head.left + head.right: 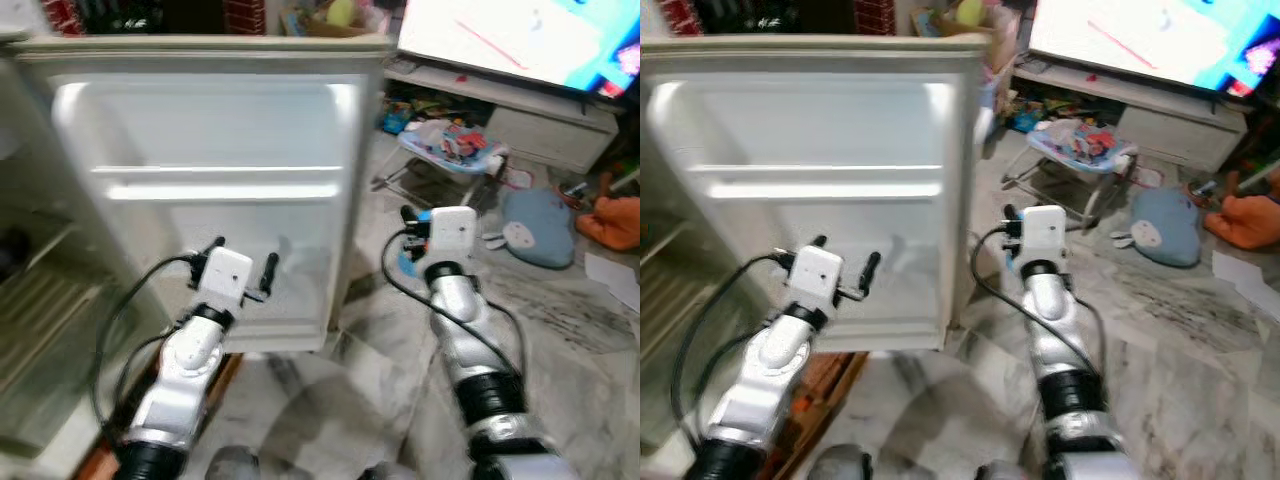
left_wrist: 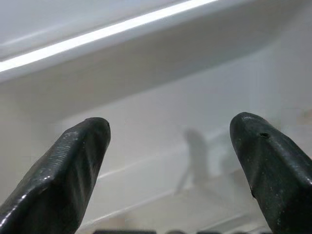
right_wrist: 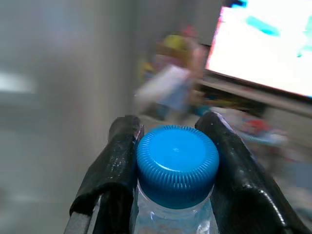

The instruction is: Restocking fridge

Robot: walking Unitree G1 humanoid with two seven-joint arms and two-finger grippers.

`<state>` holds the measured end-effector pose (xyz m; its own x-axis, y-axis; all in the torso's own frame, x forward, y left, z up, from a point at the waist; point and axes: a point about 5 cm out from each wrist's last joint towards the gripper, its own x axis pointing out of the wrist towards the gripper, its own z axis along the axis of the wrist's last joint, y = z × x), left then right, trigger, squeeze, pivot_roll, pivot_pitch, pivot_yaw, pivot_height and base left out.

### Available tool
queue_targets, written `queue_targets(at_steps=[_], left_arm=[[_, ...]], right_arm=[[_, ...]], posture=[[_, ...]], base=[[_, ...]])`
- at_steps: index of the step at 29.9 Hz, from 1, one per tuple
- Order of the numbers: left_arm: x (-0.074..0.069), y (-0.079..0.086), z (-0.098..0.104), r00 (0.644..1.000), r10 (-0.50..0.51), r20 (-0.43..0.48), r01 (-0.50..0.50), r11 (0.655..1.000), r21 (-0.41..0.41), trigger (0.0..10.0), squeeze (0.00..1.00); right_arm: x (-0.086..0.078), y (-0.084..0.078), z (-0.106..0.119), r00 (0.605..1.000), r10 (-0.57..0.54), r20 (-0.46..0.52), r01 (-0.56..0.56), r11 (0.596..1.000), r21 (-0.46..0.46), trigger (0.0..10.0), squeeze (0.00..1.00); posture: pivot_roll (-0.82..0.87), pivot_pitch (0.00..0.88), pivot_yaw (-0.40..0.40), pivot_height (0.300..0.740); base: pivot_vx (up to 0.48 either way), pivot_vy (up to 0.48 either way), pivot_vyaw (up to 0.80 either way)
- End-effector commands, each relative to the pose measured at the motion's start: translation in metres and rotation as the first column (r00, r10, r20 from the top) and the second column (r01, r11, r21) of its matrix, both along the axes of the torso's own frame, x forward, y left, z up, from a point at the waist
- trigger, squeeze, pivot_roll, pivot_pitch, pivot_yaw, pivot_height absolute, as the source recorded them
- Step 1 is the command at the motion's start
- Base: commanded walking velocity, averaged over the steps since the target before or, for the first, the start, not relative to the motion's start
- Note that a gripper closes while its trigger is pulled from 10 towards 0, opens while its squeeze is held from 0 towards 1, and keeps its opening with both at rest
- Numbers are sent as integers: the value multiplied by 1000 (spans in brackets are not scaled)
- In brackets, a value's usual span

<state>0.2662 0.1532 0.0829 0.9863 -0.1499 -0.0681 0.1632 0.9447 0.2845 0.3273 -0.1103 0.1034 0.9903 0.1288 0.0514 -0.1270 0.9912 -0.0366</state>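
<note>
The bottle [image 3: 174,180] is clamped by the right pincer [image 3: 173,146]; it should be lowered upright into the door shelf [image 1: 270,310], the spread-fingered left pincer [image 2: 170,165] kept aside.

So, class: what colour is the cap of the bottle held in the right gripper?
Blue; the cap of the bottle shows best in the right wrist view.

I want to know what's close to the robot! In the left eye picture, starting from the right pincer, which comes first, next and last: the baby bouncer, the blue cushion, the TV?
1. Baby bouncer: just beyond the right pincer, on the floor.
2. Blue cushion: on the floor, off to the right.
3. TV: farthest, at the back on its stand.
</note>
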Motion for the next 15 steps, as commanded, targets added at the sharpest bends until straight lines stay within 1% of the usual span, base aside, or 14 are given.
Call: queue_targets(at_steps=[1, 3, 6, 10, 15], left_arm=[[1, -6, 9, 999, 0, 52, -1, 1000, 11, 10000, 0], [-1, -2, 6, 999, 20, 37, -20, 1000, -1, 10000, 0], [-10, 14, 2, 995, 100, 28, -98, 994, -51, 10000, 0], [-15, 25, -3, 989, 147, 11, -146, 989, -37, 10000, 0], [-15, 26, -3, 988, 151, 11, -151, 988, -39, 10000, 0]], right_arm=[[3, -14, 9, 999, -25, 41, 26, 1000, -12, 10000, 0], [3, -15, 9, 999, -26, 41, 26, 1000, -13, 10000, 0], [1, -20, 6, 999, -31, 36, 31, 999, -14, 10000, 0], [-1, -23, 4, 999, -36, 30, 36, 999, -17, 10000, 0], [-4, -19, 1, 1000, -8, 22, 8, 1000, -22, 10000, 0]], posture=[[151, 0, -64, 740], [151, 0, -65, 740], [149, 0, -66, 740], [150, 0, -68, 740], [155, 0, -73, 740]], base=[[0, 0, 0], [0, 0, 0], [0, 0, 0], [0, 0, 0], [0, 0, 0]])
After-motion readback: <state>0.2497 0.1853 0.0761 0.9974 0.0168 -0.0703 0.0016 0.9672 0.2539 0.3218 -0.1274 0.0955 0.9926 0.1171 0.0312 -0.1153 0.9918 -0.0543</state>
